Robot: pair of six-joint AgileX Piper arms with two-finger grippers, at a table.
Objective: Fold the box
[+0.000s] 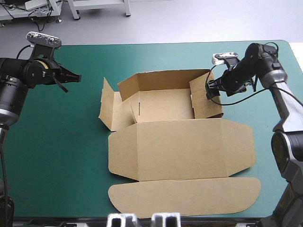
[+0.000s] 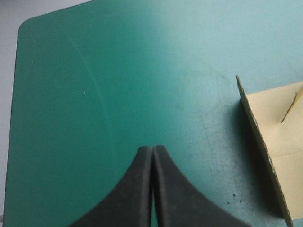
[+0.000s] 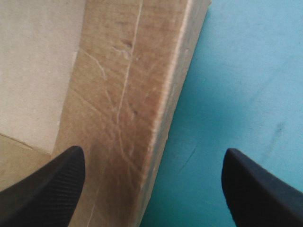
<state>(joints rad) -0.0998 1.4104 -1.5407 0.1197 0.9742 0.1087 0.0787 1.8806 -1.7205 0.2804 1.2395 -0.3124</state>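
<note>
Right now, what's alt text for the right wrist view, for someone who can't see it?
The right gripper is open, with the raised side wall of the brown box ahead between its fingers. Teal-green cover shows beside the wall's outer edge.

Plain brown box; teal-green cover, perhaps faintly scuffed.

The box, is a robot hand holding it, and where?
Nothing is held. The right gripper is open around the box, at its right wall, not clamped. The left gripper is shut on nothing, over the teal-green cover beside the box.
</note>
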